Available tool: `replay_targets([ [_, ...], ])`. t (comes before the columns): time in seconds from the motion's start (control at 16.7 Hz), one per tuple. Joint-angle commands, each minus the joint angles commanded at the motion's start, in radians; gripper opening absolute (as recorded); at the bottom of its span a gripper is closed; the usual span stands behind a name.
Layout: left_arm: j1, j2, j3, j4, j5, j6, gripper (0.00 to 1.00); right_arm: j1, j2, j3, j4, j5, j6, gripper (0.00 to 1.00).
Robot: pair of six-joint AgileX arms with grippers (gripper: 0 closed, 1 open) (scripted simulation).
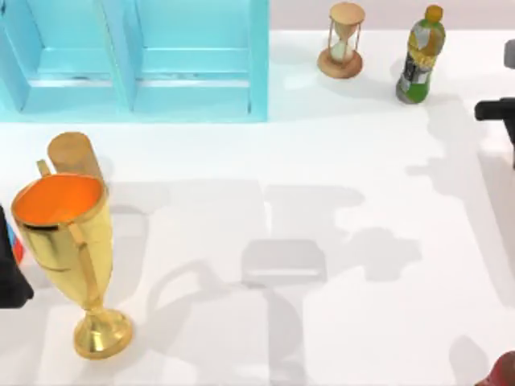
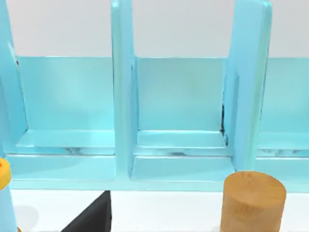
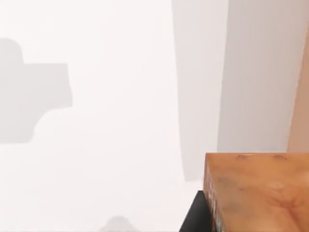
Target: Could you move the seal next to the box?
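White tabletop [image 1: 378, 322] crossed by soft grey shadows, with a pale blue box [image 1: 259, 60] of open compartments at the far left edge. To its right stand an hourglass [image 1: 345, 40] and, near it, a green-labelled bottle [image 1: 420, 56] w/ a yellow cap. At front left a gold trophy [image 1: 68, 249] w/ an orange inside stands upright, and a wooden cylinder [image 1: 72, 154] sits just behind it. A dark red rounded object [image 1: 503, 371] sits at the front right corner, well apart from the rest.

The seal [image 3: 258, 193] is seen from the right wrist view, close to that camera over bare white table: a small rectangular block, reddish-brown w/ paler marbled veins, glossy on its broad face, edges crisp and square. A black part [image 3: 194, 217] touches one side of it. Where it sits relative to the box can't be told, nor whether the right arm's fingers are closed on it.

Right arm [image 1: 494, 109] is at the table's right edge, approx level w/ the box front. Left arm [image 1: 11, 283] is at the left edge beside the trophy; its wrist view faces the box compartments w/ the wooden cylinder in front. Its finger state can't be told either
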Motion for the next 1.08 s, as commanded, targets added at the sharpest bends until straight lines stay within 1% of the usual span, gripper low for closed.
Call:
replay_targets([
  [0.12, 0.000, 0.000, 0.000, 0.000, 0.000, 0.000, 1.00, -0.029, -0.014, 0.007, -0.013, -0.001, -0.029, 0.00],
  [0.42, 0.000, 0.000, 0.000, 0.000, 0.000, 0.000, 1.00, -0.027, -0.010, 0.004, -0.008, 0.001, -0.026, 0.00],
  [0.6, 0.000, 0.000, 0.000, 0.000, 0.000, 0.000, 1.00, -0.050, -0.012, -0.016, 0.053, 0.013, -0.007, 0.00],
  [0.84, 0.000, 0.000, 0.000, 0.000, 0.000, 0.000, 1.00, -0.067, 0.005, -0.114, 0.141, 0.054, 0.014, 0.00],
  [1.08, 0.000, 0.000, 0.000, 0.000, 0.000, 0.000, 1.00, -0.030, 0.005, -0.209, 0.220, 0.018, -0.016, 0.00],
])
